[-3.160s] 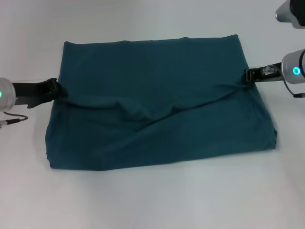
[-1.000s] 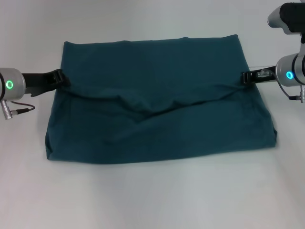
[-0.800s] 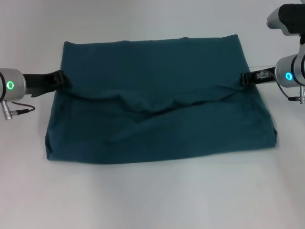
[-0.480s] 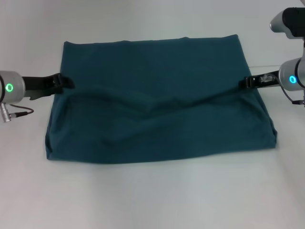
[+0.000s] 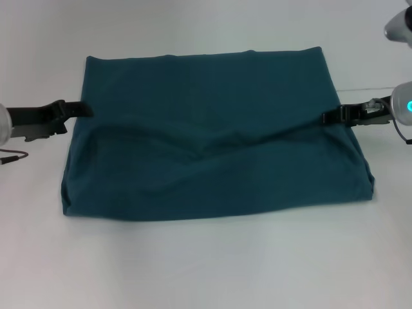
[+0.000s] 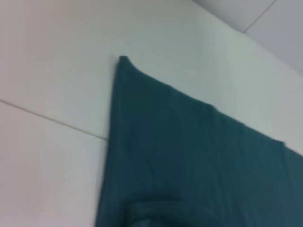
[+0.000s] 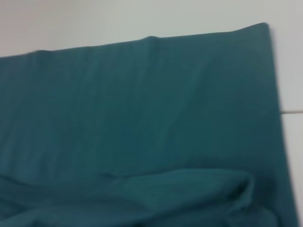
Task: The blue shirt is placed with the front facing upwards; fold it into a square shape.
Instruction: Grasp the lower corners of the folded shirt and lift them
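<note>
Since the last frames you can see both grippers have slid outward toward the frame edges, and the sagging ridge across the cloth has flattened into a shallower crease. The blue shirt (image 5: pixel 212 138) lies folded into a broad, roughly rectangular panel across the middle of the head view, on the white table (image 5: pixel 206 264), with no lettering showing on the upper surface.

Your left gripper (image 5: pixel 80 111) sits at the left edge of the frame, its dark tips just meeting the shirt's left edge about halfway down. Your right gripper (image 5: pixel 329 116) mirrors it at the right edge of the frame, tips at the shirt's right edge at about the same height. Both grippers' jaws are parted and opening, not pinched on fabric.

A soft crease runs between the two tips, dipping toward the centre. In the wrist views you see only teal fabric and table, with a rumpled fold at the lower edge.
</note>
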